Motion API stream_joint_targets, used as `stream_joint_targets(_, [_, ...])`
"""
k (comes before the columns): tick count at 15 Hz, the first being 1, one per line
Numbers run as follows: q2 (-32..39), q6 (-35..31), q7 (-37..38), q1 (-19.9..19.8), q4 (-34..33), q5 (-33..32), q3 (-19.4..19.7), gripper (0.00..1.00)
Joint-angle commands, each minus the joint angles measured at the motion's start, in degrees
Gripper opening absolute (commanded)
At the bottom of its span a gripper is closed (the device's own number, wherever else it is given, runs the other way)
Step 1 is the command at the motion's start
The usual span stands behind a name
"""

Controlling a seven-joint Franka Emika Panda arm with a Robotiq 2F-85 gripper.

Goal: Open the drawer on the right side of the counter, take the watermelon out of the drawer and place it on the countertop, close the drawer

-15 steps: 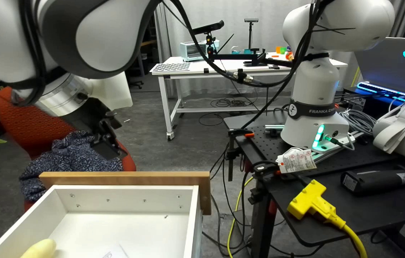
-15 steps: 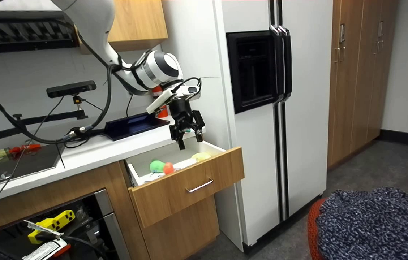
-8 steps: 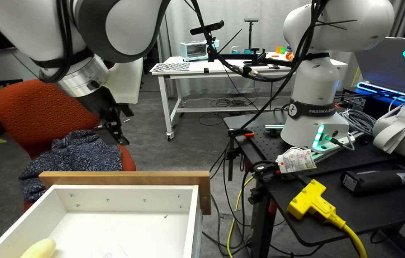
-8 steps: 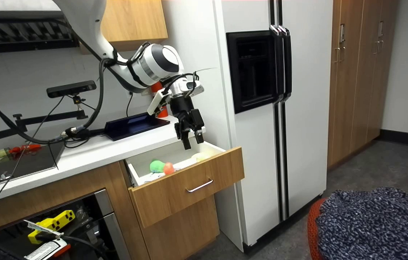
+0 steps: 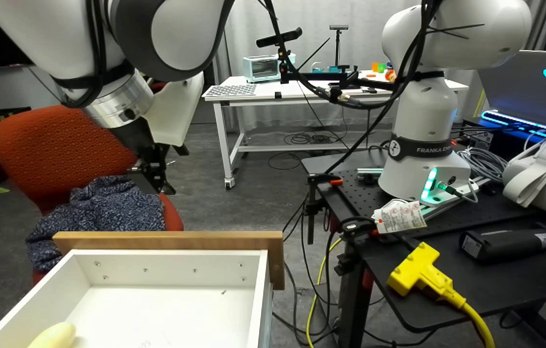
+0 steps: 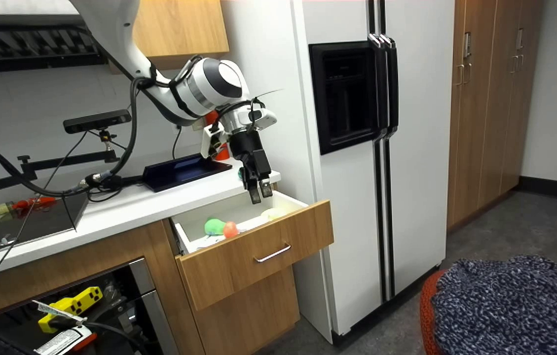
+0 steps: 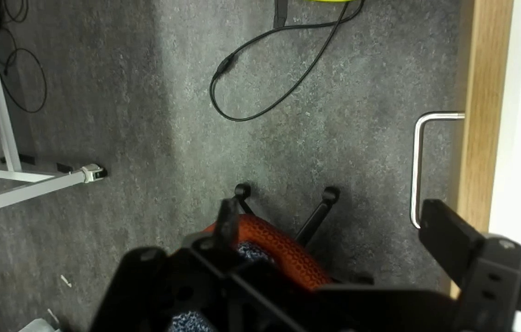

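Note:
The drawer (image 6: 253,251) stands pulled out in both exterior views, its tan front strip (image 5: 171,240) and white inside showing. In it lie a green toy (image 6: 214,227), an orange-red ball (image 6: 230,230) and a pale yellow thing (image 5: 54,336). I cannot make out the watermelon for certain; a small green thing (image 6: 241,173) on the countertop (image 6: 169,199) is mostly behind my gripper (image 6: 260,194). The gripper hangs above the drawer's level. In the wrist view its fingers (image 7: 449,235) are wide apart with nothing between them, one overlapping the strip near the metal handle (image 7: 416,170).
A tall white fridge (image 6: 377,207) flanks the drawer. An orange chair (image 5: 60,150) with a dark speckled cloth (image 5: 113,205) stands in front of it. On the countertop lies a dark tray (image 6: 184,172). A black table (image 5: 447,290) carries a yellow plug block (image 5: 418,270).
The arm has shifted right and somewhat up in an exterior view, and the wrist has turned. The gripper stays open. The drawer and the things in it have not moved.

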State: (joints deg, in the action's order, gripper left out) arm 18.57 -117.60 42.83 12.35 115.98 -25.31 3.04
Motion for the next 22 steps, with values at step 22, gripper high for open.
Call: stream_joint_targets(22, [0.86, -3.57, 0.72, -0.87, -0.32, 9.63, -1.14, 1.0])
